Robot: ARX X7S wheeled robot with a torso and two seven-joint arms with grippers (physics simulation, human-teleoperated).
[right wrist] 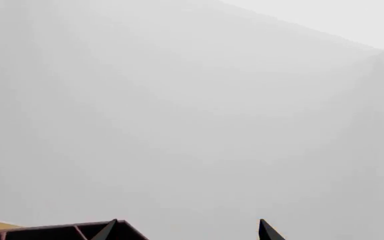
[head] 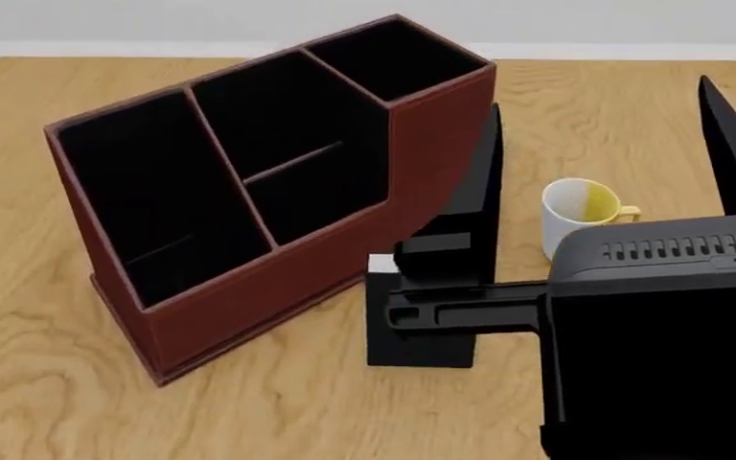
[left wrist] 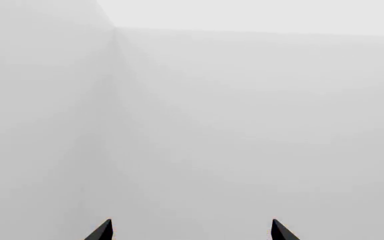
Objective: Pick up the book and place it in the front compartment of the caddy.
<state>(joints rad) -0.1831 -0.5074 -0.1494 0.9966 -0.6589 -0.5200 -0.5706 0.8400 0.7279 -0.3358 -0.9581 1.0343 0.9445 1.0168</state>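
The dark-red caddy (head: 279,278) stands on the wooden table, with four black sections open to the top. Its top edge also shows in the right wrist view (right wrist: 45,233). The black book (head: 420,347), with a white page edge, sits on the table against the caddy's near right side, partly hidden by my right gripper. My right gripper (head: 598,96) is raised above the book and beside the caddy, pointing away from me, open and empty (right wrist: 188,232). My left gripper (left wrist: 192,232) is open, empty and faces a blank wall; it is out of the head view.
A white mug (head: 577,216) with a yellow inside stands on the table (head: 74,383) to the right of the book, just beyond the right arm's dark housing (head: 662,335).
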